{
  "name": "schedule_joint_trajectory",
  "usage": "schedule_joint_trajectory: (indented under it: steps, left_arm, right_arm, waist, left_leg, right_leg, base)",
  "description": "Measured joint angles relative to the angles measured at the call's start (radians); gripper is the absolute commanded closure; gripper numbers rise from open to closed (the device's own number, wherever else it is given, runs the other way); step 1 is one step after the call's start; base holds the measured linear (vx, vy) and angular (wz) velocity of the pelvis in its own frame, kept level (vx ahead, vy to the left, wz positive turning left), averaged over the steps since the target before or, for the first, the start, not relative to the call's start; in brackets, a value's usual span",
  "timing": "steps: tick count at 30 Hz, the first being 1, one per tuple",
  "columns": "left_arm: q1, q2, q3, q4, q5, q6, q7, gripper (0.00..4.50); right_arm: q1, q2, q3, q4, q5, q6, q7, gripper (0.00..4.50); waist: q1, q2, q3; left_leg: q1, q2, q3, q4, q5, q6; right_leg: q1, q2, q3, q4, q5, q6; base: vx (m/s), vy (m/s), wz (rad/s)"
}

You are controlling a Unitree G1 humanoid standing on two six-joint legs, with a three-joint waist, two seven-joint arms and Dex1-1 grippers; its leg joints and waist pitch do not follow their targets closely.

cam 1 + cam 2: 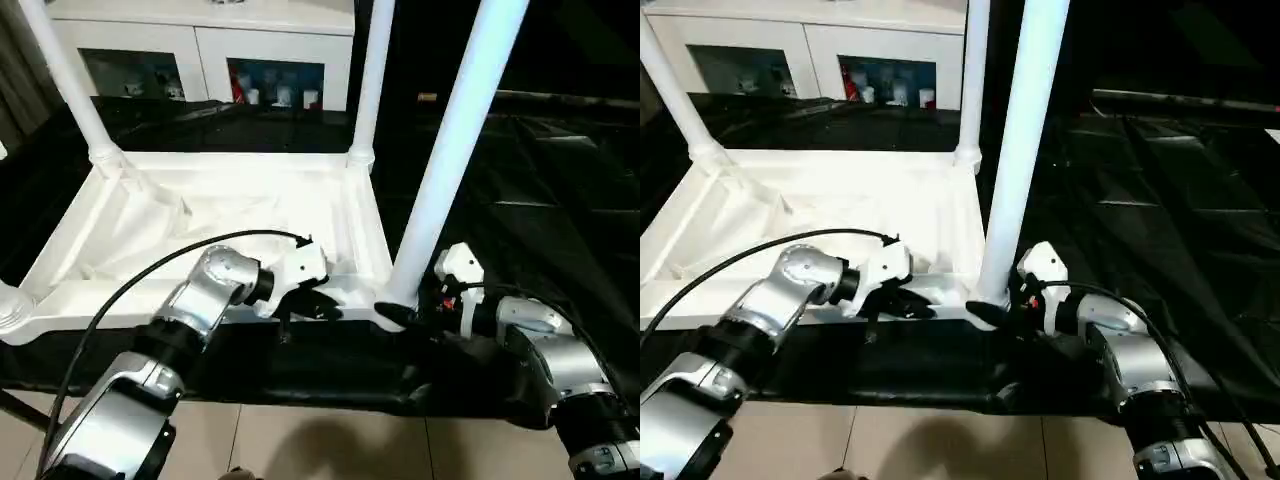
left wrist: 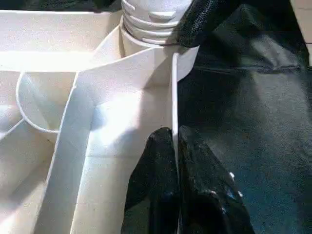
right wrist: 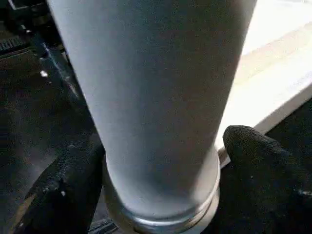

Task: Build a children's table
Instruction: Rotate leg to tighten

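The children's table (image 1: 200,215) lies upside down on the black cloth (image 1: 560,190); the left gripper (image 2: 174,161) pinches its near rim wall. The right gripper (image 3: 161,185) straddles a leg (image 3: 156,97) at its base, fingers spread either side.

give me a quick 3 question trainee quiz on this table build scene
1. True or false: the children's table lies upside down on the black cloth.
2. What does the left gripper pinch? A) a cable B) the table's near rim wall C) a leg
3. Fill in: the right gripper has its jaws on either side of the near-right ____.

Key:
1. True
2. B
3. leg, at its base by the corner socket
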Motion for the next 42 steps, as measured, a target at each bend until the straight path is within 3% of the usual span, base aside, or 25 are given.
schedule_joint_trajectory:
  steps: [3, 4, 11, 16, 20, 25, 27, 29, 32, 33, 37, 40, 42]
  left_arm:
    - [0.007, 0.005, 0.002, -0.014, -0.001, 0.012, -0.009, 4.50]
    - [0.009, 0.006, 0.002, -0.018, -0.001, 0.016, -0.012, 4.50]
    - [0.012, 0.009, 0.005, -0.023, -0.001, 0.021, -0.012, 4.50]
    - [-0.023, -0.043, 0.024, 0.041, 0.026, 0.038, 0.123, 4.50]
    - [-0.086, -0.133, 0.037, 0.142, 0.050, 0.074, 0.295, 4.50]
    - [-0.136, -0.233, 0.052, 0.232, 0.062, 0.110, 0.439, 4.50]
    - [-0.141, -0.239, 0.057, 0.248, 0.062, 0.105, 0.441, 4.50]
    - [-0.142, -0.241, 0.058, 0.253, 0.063, 0.099, 0.441, 4.50]
    - [-0.143, -0.234, 0.062, 0.259, 0.068, 0.085, 0.441, 4.50]
    - [-0.143, -0.229, 0.062, 0.261, 0.069, 0.079, 0.441, 4.50]
    - [-0.140, -0.208, 0.059, 0.263, 0.069, 0.046, 0.412, 4.50]
    - [-0.110, -0.156, 0.059, 0.226, 0.062, -0.001, 0.302, 4.50]
    - [-0.096, -0.120, 0.060, 0.207, 0.050, -0.016, 0.231, 4.50]
  right_arm:
    - [0.000, 0.000, 0.007, 0.001, 0.004, 0.000, 0.023, 0.97]
    - [0.000, 0.000, 0.007, 0.002, 0.005, 0.000, 0.028, 1.25]
    - [0.000, 0.010, 0.007, 0.008, 0.007, -0.002, 0.029, 1.68]
    - [-0.027, 0.085, -0.035, 0.086, -0.003, -0.033, -0.180, 1.75]
    - [-0.049, 0.185, -0.110, 0.121, -0.023, -0.006, -0.449, 1.76]
    - [-0.072, 0.265, -0.145, 0.134, -0.061, 0.009, -0.683, 1.76]
    - [-0.069, 0.268, -0.146, 0.136, -0.066, -0.001, -0.689, 1.76]
    - [-0.068, 0.268, -0.146, 0.140, -0.073, -0.017, -0.687, 1.20]
    - [-0.065, 0.264, -0.145, 0.141, -0.078, -0.025, -0.648, 0.97]
    - [-0.065, 0.260, -0.144, 0.141, -0.078, -0.026, -0.629, 0.71]
    - [-0.064, 0.192, -0.111, 0.136, -0.074, -0.023, -0.499, 0.62]
    - [-0.048, 0.087, -0.057, 0.112, -0.073, -0.041, -0.306, 0.62]
    - [-0.042, 0.066, -0.055, 0.108, -0.063, -0.046, -0.232, 0.62]
  waist:
    - [-0.002, -0.001, 0.000]
    - [-0.002, -0.001, 0.000]
    - [-0.004, -0.002, 0.001]
    - [-0.013, -0.004, 0.000]
    - [-0.017, -0.004, 0.000]
    - [-0.011, 0.003, -0.005]
    - [-0.008, 0.006, -0.007]
    - [-0.007, 0.008, -0.008]
    - [-0.008, 0.009, -0.009]
    - [-0.012, 0.009, -0.009]
    - [-0.022, 0.008, -0.008]
    - [-0.025, 0.008, -0.008]
    - [-0.025, 0.008, -0.008]
  left_leg:
    - [0.000, 0.000, 0.000, 0.000, 0.000, 0.000]
    - [0.000, 0.000, 0.000, 0.000, 0.000, 0.000]
    - [0.001, 0.000, 0.000, 0.000, 0.000, 0.000]
    - [0.003, -0.001, 0.000, 0.000, 0.000, -0.001]
    - [0.003, -0.001, 0.000, 0.000, 0.000, -0.001]
    - [0.004, -0.002, 0.000, 0.000, 0.000, -0.001]
    - [0.004, -0.002, 0.000, -0.001, 0.000, -0.001]
    - [0.004, -0.002, -0.001, -0.001, 0.000, -0.001]
    - [0.004, -0.002, -0.001, -0.002, 0.000, -0.001]
    - [0.004, -0.002, -0.001, -0.002, 0.000, -0.001]
    - [0.002, -0.002, -0.001, -0.002, 0.000, -0.001]
    - [0.002, -0.001, -0.001, -0.006, 0.000, -0.001]
    - [0.002, -0.001, -0.001, -0.009, 0.000, 0.000]
  right_leg:
    - [0.000, 0.000, 0.000, 0.001, 0.000, 0.000]
    - [0.000, 0.000, 0.000, 0.001, 0.000, 0.000]
    - [0.000, 0.000, 0.000, 0.001, 0.000, 0.000]
    - [0.002, 0.000, 0.002, 0.000, 0.001, -0.001]
    - [0.003, 0.000, 0.003, -0.001, 0.001, 0.000]
    - [0.005, 0.000, 0.003, -0.002, 0.001, 0.000]
    - [0.005, 0.000, 0.003, -0.002, 0.001, 0.000]
    - [0.005, 0.000, 0.003, -0.002, -0.001, 0.004]
    - [0.005, 0.000, 0.002, -0.002, -0.001, 0.004]
    - [0.004, 0.000, 0.002, -0.003, 0.000, 0.005]
    - [0.002, 0.000, 0.002, -0.003, 0.001, 0.007]
    - [0.002, 0.001, 0.000, -0.003, 0.002, 0.005]
    - [0.000, 0.001, -0.001, -0.003, 0.002, 0.005]
  base:
    - [0.000, 0.000, 0.00]
    - [0.000, 0.000, 0.00]
    - [0.000, 0.000, 0.00]
    - [0.000, 0.000, 0.00]
    - [0.000, 0.000, 0.00]
    - [0.000, 0.000, 0.00]
    - [0.000, 0.000, 0.00]
    - [0.000, 0.000, 0.00]
    - [0.000, 0.000, 0.00]
    - [0.000, 0.000, 0.00]
    - [0.000, 0.000, 0.00]
    - [0.000, 0.000, 0.00]
    - [0.000, 0.000, 0.00]
